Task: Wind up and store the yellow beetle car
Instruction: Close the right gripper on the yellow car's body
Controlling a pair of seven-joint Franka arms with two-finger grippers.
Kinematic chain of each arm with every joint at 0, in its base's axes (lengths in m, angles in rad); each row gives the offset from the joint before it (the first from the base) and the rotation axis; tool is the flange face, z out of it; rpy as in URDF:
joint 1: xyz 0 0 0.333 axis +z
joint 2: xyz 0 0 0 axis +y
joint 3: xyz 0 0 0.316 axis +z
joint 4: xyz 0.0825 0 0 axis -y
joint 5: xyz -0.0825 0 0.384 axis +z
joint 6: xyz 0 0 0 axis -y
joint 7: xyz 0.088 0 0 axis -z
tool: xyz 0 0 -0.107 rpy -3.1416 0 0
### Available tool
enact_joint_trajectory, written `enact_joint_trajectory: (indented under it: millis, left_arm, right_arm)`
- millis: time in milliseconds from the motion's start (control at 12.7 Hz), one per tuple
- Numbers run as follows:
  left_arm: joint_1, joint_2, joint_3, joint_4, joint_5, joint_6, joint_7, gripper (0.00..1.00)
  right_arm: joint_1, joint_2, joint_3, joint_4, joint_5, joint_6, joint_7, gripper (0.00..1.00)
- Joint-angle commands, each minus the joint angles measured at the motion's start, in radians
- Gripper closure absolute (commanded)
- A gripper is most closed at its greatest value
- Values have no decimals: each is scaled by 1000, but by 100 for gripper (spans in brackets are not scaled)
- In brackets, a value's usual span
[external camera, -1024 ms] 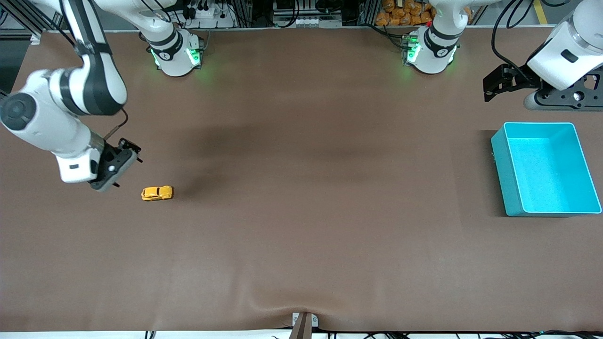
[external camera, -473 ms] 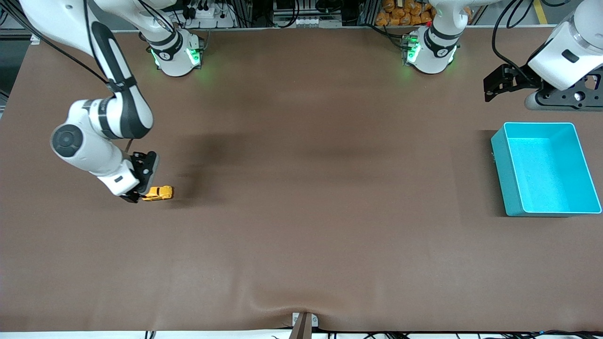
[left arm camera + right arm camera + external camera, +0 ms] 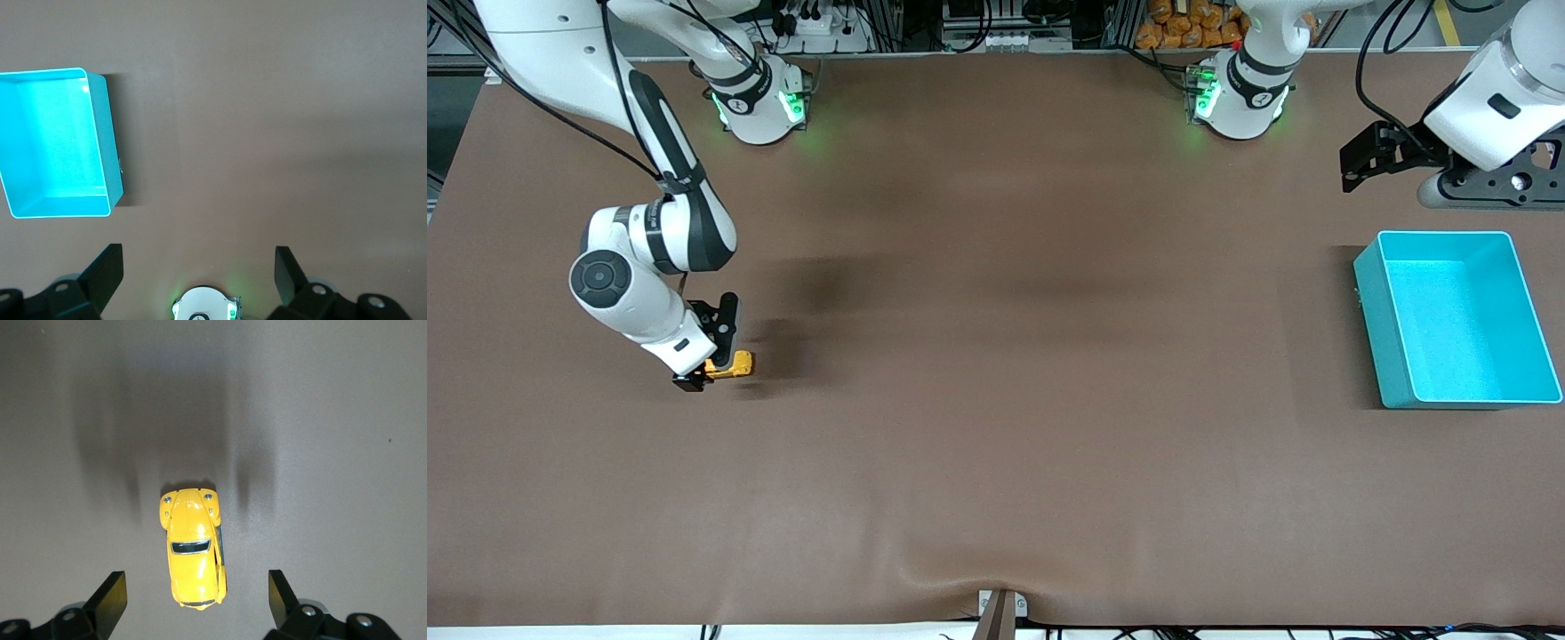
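Observation:
The yellow beetle car (image 3: 736, 364) is a tiny rounded toy standing on the brown table toward the right arm's end. My right gripper (image 3: 712, 353) has come down over it and is open. In the right wrist view the car (image 3: 193, 550) lies lengthwise between the two dark fingers (image 3: 112, 597), with a gap on each side, and the right gripper (image 3: 197, 599) touches nothing. My left gripper (image 3: 1356, 169) waits open and empty above the table near the teal bin (image 3: 1383, 329). The left wrist view shows the left gripper (image 3: 198, 267) spread wide, with the bin (image 3: 110, 150) empty.
The teal bin stands at the left arm's end of the table. Both arm bases (image 3: 758, 102) stand along the table edge farthest from the front camera. A small metal bracket (image 3: 1000, 609) sits at the table's nearest edge.
The right arm turned its wrist and lowered over the car, so its fingers now flank it. The car and the left arm have not moved.

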Motion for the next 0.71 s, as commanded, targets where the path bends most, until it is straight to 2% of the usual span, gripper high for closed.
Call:
enact_joint_trajectory:
  millis: [0, 394, 630]
  left_arm:
    - [8, -9, -1, 5, -9, -8, -10, 0]
    - [5, -9, -1, 5, -7, -8, -7, 0]
    - [4, -7, -1, 5, -4, -8, -10, 0]
  right_arm:
    - [-6, 26, -4, -4, -24, 53, -13, 13]
    - [-13, 65, -21, -16, -24, 104, -15, 21]
    - [-9, 80, -22, -41, -24, 168, -15, 32]
